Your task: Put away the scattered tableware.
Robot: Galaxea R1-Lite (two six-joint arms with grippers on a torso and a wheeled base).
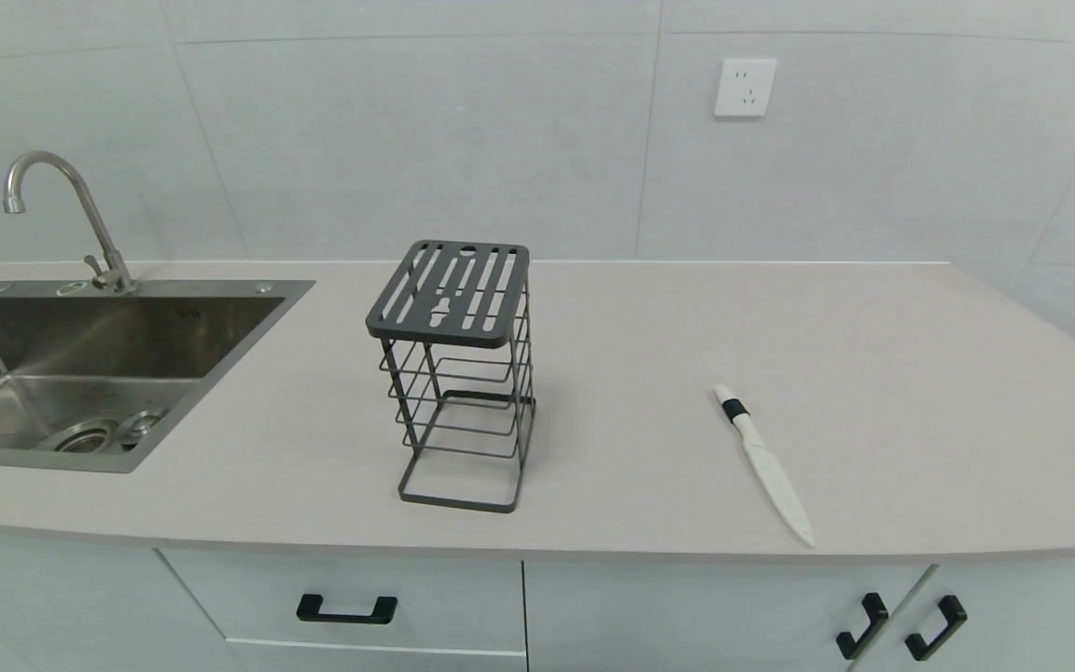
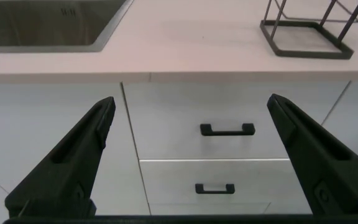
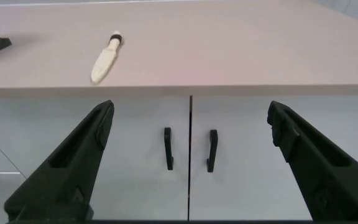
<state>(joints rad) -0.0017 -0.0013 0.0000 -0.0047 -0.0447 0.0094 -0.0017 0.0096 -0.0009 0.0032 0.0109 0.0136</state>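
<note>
Lying loose on pale tabletop (image 1: 873, 327), white black-banded knife (image 1: 763, 464) not yet in dark slotted wire rack (image 1: 456, 373); left pincer (image 2: 190, 102) & right pincer (image 3: 190, 106) wide, empty.

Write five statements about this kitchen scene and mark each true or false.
1. The knife lies flat on the counter, right of the rack. True.
2. The rack stands in the sink. False: it stands on the counter, right of the sink.
3. The left gripper and the right gripper are open. True.
4. The right gripper holds the knife. False: it holds nothing.
5. The knife's tip points at the wall. False: it points toward the counter's front edge.
</note>
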